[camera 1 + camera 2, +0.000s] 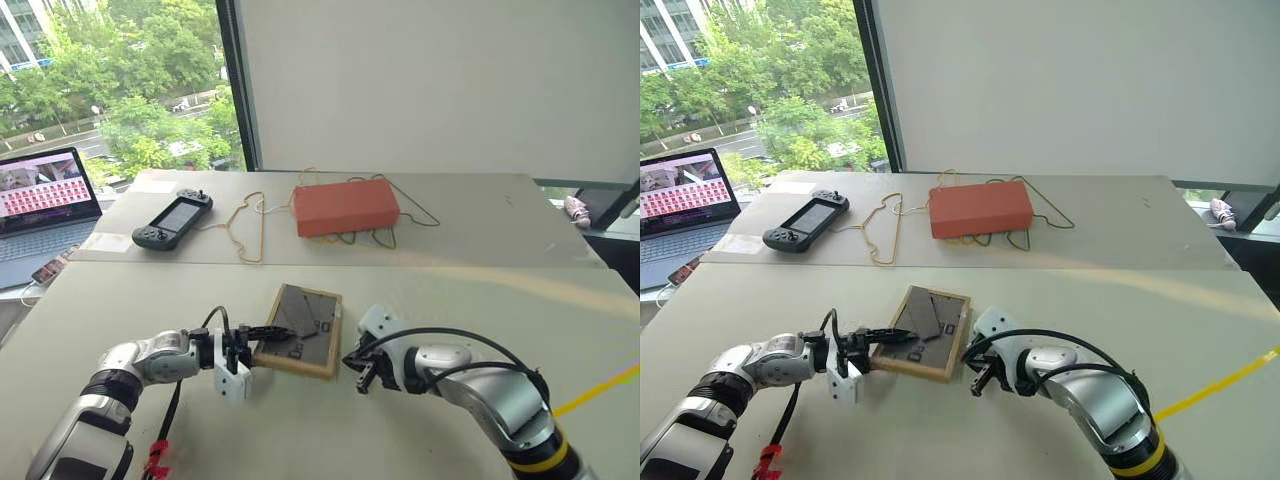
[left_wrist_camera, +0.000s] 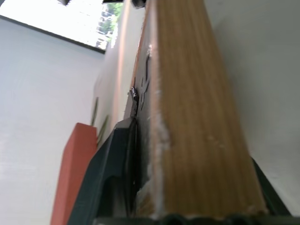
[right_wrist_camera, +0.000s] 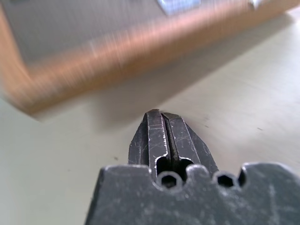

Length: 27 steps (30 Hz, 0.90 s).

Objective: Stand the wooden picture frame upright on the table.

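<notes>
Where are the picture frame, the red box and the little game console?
wooden picture frame [image 1: 300,326], left eye view, dark back panel.
orange-red box [image 1: 345,207], left eye view, top face.
game console [image 1: 807,219], right eye view, screen.

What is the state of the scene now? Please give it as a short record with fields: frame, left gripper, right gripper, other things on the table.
frame: wooden picture frame lies on the table, dark back panel up, near edge a little raised
left gripper: left gripper closed on the frame's left edge
right gripper: right gripper shut, empty, just beside the frame's right edge
other things: orange-red box on looped cords, game controller, laptop at far left
</notes>
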Motion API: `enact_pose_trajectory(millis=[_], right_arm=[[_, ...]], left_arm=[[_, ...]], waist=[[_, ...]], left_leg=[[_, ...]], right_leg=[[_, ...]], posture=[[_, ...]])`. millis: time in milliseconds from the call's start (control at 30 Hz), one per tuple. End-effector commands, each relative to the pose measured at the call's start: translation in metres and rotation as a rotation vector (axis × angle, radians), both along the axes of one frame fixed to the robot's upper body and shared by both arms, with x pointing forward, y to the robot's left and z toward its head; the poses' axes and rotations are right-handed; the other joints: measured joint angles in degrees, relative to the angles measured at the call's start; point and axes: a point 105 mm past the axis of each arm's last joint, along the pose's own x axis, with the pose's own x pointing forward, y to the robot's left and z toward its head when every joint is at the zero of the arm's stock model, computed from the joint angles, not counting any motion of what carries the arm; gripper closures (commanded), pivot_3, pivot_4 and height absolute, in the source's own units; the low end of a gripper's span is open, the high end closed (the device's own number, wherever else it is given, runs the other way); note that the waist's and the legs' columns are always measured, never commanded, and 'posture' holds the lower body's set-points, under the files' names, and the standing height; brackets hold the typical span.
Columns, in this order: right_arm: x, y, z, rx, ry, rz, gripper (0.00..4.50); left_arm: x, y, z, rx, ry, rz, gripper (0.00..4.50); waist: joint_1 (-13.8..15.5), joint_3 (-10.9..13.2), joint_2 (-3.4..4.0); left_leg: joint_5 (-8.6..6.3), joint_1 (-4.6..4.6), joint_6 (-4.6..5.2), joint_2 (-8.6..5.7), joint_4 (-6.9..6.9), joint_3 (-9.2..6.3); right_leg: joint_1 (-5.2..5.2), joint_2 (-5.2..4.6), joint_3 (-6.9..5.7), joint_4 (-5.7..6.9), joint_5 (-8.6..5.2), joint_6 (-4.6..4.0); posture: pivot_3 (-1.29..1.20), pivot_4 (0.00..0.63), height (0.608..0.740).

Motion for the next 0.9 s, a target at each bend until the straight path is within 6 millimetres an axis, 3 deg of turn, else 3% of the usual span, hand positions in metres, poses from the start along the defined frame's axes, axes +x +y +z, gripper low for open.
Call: enact_pose_trajectory(millis=[33, 167, 200, 333, 467, 633, 767, 900], right_arm=[[0.014, -0.015, 0.026, 0.07, -0.062, -0.046, 4.5], [0.03, -0.027, 0.058, 0.169, -0.102, -0.077, 4.5], [0.038, -0.027, 0.069, 0.207, -0.115, -0.091, 4.21], [0.048, 0.005, 0.101, 0.368, -0.109, 0.015, 3.05], [0.051, 0.047, 0.095, 0.449, 0.053, 0.136, 1.75], [0.063, 0.063, 0.075, 0.406, 0.153, 0.171, 0.08], [0.064, 0.071, 0.065, 0.424, 0.252, 0.202, 0.03], [0.05, 0.092, 0.063, 0.487, 0.353, 0.288, 0.03]], left_arm=[[-0.013, 0.005, -0.031, 0.116, 0.083, -0.018, 3.25], [-0.015, 0.003, -0.035, 0.123, 0.077, -0.017, 3.27], [-0.015, 0.002, -0.035, 0.118, 0.075, -0.014, 3.27], [-0.014, -0.001, -0.034, 0.104, 0.059, -0.01, 3.27], [-0.015, -0.003, -0.035, 0.094, 0.053, -0.017, 3.27], [-0.016, -0.006, -0.034, 0.076, 0.046, -0.025, 3.27], [-0.016, -0.006, -0.032, 0.069, 0.037, -0.024, 3.27], [-0.015, -0.006, -0.032, 0.061, 0.032, -0.016, 3.27]], waist=[[-0.02, 0.0, 0.0], [-0.47, 0.01, 0.01], [-0.44, 0.01, 0.01], [-0.52, 0.0, 0.02], [-0.27, -0.01, 0.04], [-0.11, -0.01, 0.05], [-0.41, -0.01, 0.06], [-0.48, -0.02, 0.09]], left_leg=[[0.0, -0.01, 0.0, 0.0, 0.0, 0.0], [0.0, 0.01, -0.01, 0.01, 0.0, 0.0], [0.02, 0.01, -0.03, 0.0, 0.0, 0.0], [0.02, 0.06, -0.03, 0.01, 0.0, 0.0], [0.02, 0.02, -0.03, 0.0, -0.01, -0.03], [0.02, -0.02, -0.03, -0.02, -0.01, -0.03], [0.05, -0.08, -0.08, -0.02, -0.01, -0.02], [0.05, -0.08, -0.08, -0.02, -0.01, -0.03]], right_leg=[[-0.01, 0.0, 0.0, 0.0, 0.0, 0.0], [-0.03, 0.02, 0.0, 0.06, 0.0, 0.0], [-0.02, 0.01, 0.0, 0.06, 0.0, 0.0], [0.0, 0.03, 0.0, 0.11, 0.0, -0.01], [-0.02, 0.01, -0.01, 0.12, 0.0, -0.01], [-0.08, -0.02, -0.02, 0.12, 0.0, -0.01], [-0.23, -0.01, -0.02, 0.17, 0.01, -0.01], [-0.23, -0.01, -0.02, 0.18, 0.01, -0.01]], posture=[[0.0, 0.15, 0.74], [0.0, 0.15, 0.74], [0.0, 0.15, 0.74], [0.0, 0.15, 0.74], [0.0, 0.15, 0.74], [0.0, 0.15, 0.74], [0.0, 0.15, 0.74], [0.0, 0.15, 0.74]])
